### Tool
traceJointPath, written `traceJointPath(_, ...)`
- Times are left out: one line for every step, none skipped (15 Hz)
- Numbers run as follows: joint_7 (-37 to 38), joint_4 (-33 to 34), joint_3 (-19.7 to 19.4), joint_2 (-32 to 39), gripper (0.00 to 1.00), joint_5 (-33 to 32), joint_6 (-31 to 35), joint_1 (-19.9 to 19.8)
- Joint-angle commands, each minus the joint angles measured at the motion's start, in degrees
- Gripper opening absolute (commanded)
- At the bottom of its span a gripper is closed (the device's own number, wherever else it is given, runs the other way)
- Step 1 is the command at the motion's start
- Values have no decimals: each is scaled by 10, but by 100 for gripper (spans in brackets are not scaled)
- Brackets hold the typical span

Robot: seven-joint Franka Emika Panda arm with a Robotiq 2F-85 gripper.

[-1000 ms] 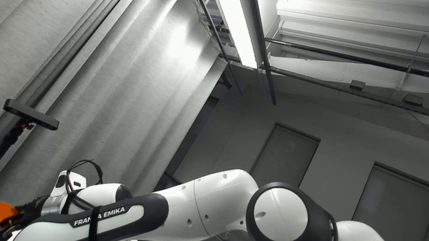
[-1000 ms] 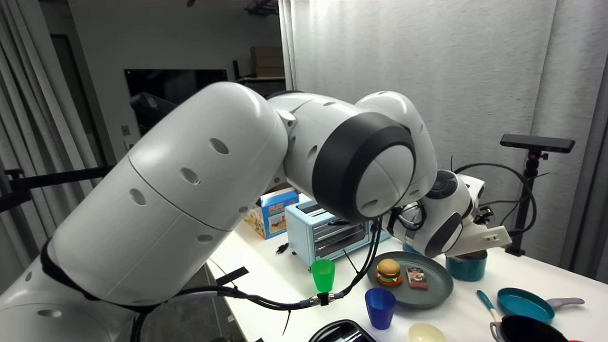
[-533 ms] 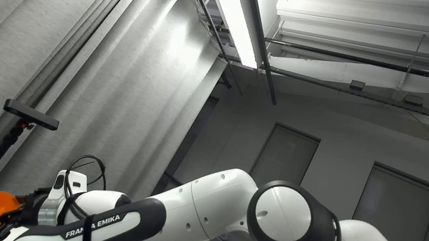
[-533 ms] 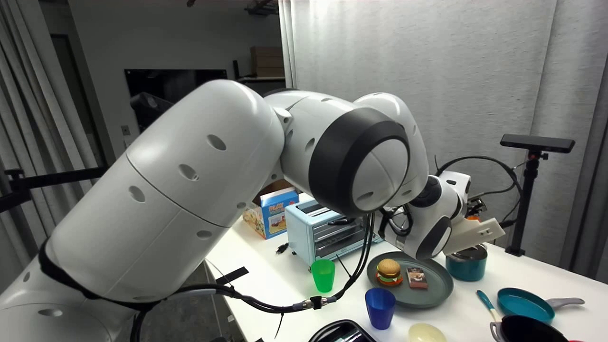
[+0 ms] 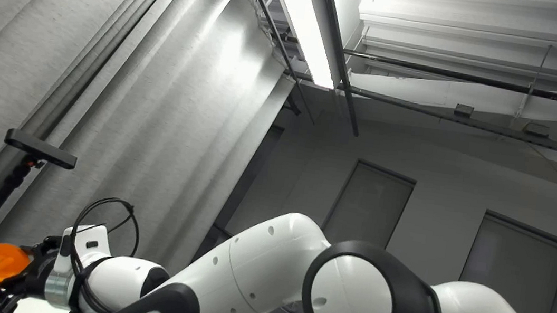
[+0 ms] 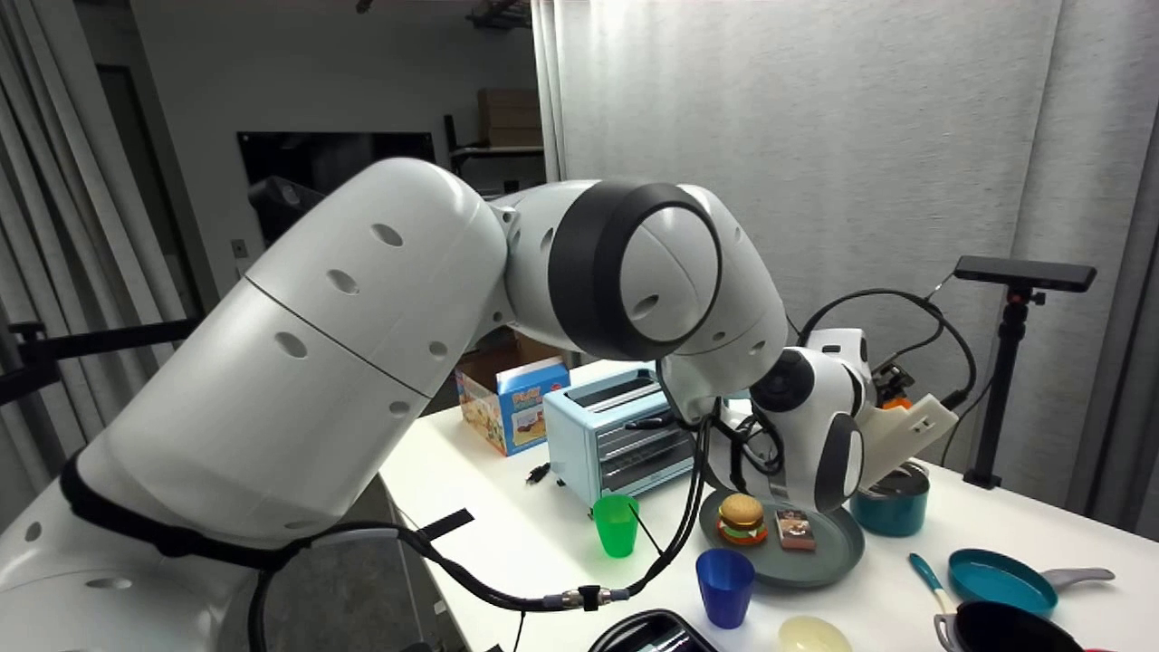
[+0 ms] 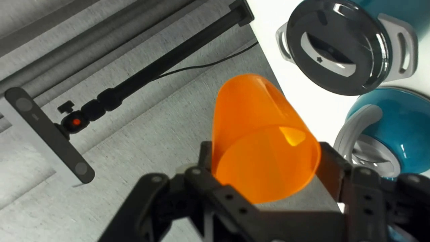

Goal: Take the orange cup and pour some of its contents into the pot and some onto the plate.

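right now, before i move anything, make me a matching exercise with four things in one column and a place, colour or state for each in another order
Things:
1. orange cup
2. burger
3. toaster oven
4. black bar-shaped device

Place, colour or state:
A. on the gray plate
B. atop a black pole
C. held by the gripper
D. light blue

Right pairs: 1-C; 2-A; 3-D; 4-B

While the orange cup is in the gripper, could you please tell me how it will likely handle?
The orange cup is probably light and may flex if squeezed, since its wall looks thin and translucent. Its smooth, tapering sides might slip between the fingers.
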Motion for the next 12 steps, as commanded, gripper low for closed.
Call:
traceJointPath(-46, -17, -43, -8, 51, 27, 46, 44)
traceJointPath(-57, -17, -52, -6, 51, 31, 56, 54)
traceJointPath(-69, -17, -61, -5, 51, 36, 69, 63)
traceJointPath(-80, -18, -68, -3, 51, 41, 82, 71)
traceJointPath(-91, -21, -75, -3, 51, 43, 96, 78)
traceJointPath(-82, -20, -98, 0, 51, 36, 114, 95)
traceJointPath(-94, -22, -105, 1, 51, 40, 130, 101)
traceJointPath(-102, -23, -113, 3, 51, 41, 147, 106)
traceJointPath(-112, -22, -119, 8, 51, 39, 169, 110)
traceJointPath(-120, -23, -123, 10, 51, 40, 181, 111)
traceJointPath(-131, -21, -127, 15, 51, 41, 198, 112)
traceJointPath(-142, -18, -129, 20, 51, 40, 216, 110)
